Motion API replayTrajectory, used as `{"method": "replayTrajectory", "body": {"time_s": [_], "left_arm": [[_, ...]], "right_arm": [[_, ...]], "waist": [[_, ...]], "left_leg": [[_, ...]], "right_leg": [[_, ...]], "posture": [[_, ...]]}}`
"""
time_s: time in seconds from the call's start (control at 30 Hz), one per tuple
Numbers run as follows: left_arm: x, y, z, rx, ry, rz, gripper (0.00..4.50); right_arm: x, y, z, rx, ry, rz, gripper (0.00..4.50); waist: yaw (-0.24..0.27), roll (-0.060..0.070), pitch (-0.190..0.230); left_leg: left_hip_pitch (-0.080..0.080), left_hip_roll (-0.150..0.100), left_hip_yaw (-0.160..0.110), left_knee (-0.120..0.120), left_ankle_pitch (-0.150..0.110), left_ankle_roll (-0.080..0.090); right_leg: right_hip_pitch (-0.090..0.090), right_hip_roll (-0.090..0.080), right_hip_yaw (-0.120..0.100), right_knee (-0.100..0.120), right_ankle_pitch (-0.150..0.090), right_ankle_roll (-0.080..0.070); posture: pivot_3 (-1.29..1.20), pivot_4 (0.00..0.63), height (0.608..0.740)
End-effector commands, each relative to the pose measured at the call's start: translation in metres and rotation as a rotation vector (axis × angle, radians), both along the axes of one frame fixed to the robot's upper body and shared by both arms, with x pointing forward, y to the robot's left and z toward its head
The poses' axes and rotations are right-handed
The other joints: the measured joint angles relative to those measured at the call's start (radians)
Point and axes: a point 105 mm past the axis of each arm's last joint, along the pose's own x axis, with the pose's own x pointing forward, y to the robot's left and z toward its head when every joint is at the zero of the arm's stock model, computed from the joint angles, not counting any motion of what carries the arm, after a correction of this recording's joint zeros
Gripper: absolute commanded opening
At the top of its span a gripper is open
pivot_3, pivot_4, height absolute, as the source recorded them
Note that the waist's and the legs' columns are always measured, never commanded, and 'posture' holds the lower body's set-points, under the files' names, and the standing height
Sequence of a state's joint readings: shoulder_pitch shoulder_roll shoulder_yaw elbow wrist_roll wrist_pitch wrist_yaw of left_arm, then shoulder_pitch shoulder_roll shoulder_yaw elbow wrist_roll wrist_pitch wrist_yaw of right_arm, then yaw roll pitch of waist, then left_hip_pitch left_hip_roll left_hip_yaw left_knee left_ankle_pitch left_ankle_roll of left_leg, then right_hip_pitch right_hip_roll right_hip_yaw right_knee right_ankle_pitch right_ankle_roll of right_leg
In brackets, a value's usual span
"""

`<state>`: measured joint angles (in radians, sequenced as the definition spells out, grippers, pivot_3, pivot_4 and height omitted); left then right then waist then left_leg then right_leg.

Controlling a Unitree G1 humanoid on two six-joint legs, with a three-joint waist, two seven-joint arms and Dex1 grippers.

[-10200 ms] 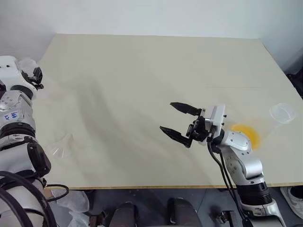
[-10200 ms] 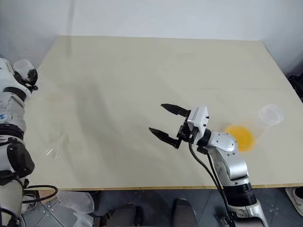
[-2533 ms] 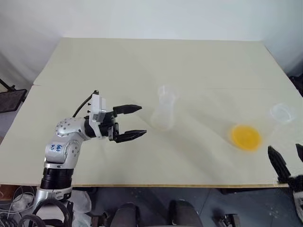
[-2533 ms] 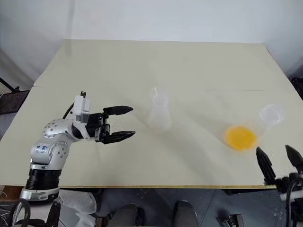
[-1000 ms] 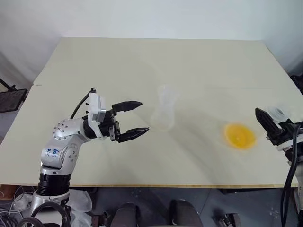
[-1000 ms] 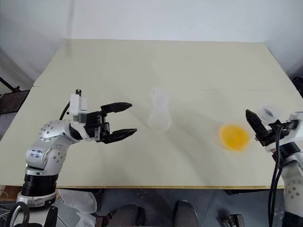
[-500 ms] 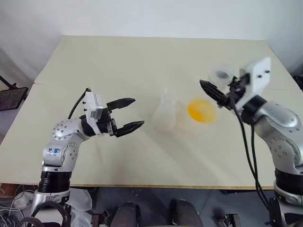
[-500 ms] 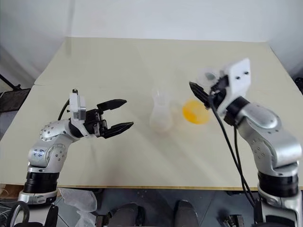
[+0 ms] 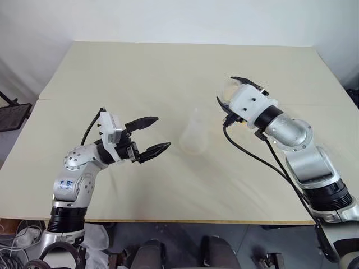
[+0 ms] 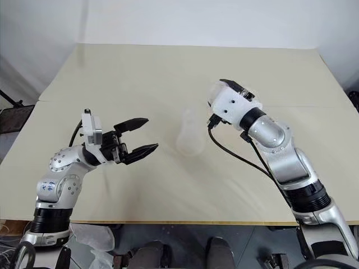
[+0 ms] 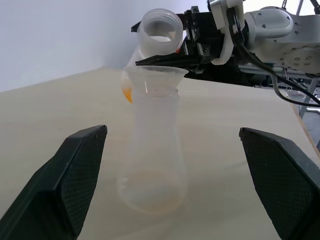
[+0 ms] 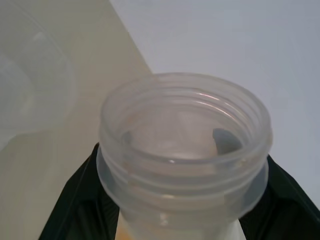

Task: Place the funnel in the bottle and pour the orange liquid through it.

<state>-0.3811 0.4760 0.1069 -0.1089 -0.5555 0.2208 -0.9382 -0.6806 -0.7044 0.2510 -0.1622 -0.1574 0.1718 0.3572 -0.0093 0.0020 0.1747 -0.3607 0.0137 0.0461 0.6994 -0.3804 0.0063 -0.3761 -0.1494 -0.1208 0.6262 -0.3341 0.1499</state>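
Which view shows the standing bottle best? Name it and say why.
The left wrist view: the bottle stands whole and near, flared mouth to base. Both head views show it small and faint on the table. The right wrist view, beyond the held flask, has a blurred clear shape, perhaps its mouth.

table (image 9: 168, 73): pale beige | wall (image 9: 168, 19): white | floor (image 9: 11, 89): grey

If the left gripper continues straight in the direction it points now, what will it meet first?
Most likely the bottle: it stands upright between the open fingers of the left gripper, straight ahead in the left wrist view. Behind it, the right gripper holds a second flask, though depth is uncertain.
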Motion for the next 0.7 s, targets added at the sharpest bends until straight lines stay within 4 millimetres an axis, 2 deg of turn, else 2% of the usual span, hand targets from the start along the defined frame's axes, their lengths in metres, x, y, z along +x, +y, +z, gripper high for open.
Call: {"method": "replayTrajectory", "body": {"time_s": [0.03, 0.4, 0.7], "left_arm": [[-0.005, -0.004, 0.006, 0.001, -0.054, 0.0, 4.5], [-0.001, -0.013, 0.003, -0.011, -0.057, -0.001, 4.5], [0.003, -0.015, 0.001, -0.025, -0.055, 0.003, 4.5]], "right_arm": [[-0.004, 0.005, 0.02, -0.086, -0.134, -0.008, 2.48], [-0.008, 0.015, 0.025, -0.283, -0.298, -0.012, 2.48], [-0.012, 0.026, 0.03, -0.378, -0.401, 0.0, 2.48]], "waist": [[-0.002, 0.0, 0.0], [-0.012, 0.0, 0.0], [-0.02, 0.0, 0.0]], "left_leg": [[0.0, 0.0, 0.0, 0.0, 0.0, 0.0], [-0.001, 0.0, -0.001, 0.0, 0.0, 0.0], [-0.001, 0.0, -0.002, 0.0, 0.0, 0.0]], "right_leg": [[0.0, 0.0, 0.0, 0.0, 0.0, 0.0], [0.0, 0.0, -0.001, 0.0, 0.0, 0.0], [0.0, 0.0, -0.001, 0.0, 0.0, 0.0]], "posture": [[0.0, 0.15, 0.74], [0.0, 0.15, 0.74], [0.0, 0.15, 0.74]]}}
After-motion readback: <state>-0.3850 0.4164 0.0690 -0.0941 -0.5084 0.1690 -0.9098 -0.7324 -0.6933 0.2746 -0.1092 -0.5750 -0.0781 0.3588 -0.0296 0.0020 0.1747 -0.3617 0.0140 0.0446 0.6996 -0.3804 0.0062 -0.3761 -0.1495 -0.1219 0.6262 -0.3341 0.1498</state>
